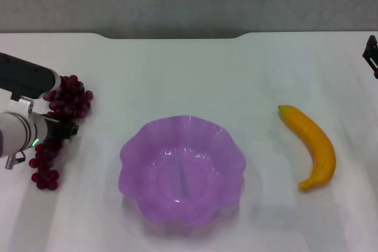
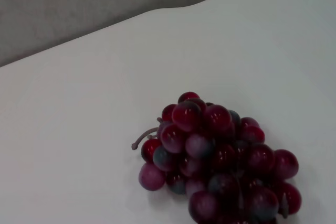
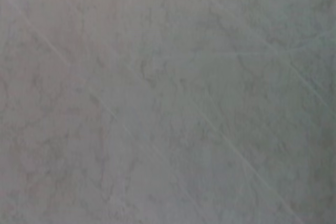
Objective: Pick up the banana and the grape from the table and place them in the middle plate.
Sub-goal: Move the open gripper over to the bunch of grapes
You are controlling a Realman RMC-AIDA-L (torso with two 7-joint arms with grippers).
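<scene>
The grape [image 1: 66,100] bunch lies at the table's left side, running from a wide far end to a thin near end. My left gripper [image 1: 59,129] sits low across the middle of the bunch, covering part of it. The left wrist view shows the bunch's far end, the grape [image 2: 220,161], with its short stem resting on the white table [image 2: 79,129]. The banana [image 1: 313,146] lies alone on the right, its dark tip pointing away. The purple middle plate [image 1: 133,151] sits empty at the centre front. My right gripper [image 1: 371,54] is parked at the far right edge.
The table [image 1: 195,75] has a notched far edge with a grey wall behind it. The right wrist view shows only a plain grey surface.
</scene>
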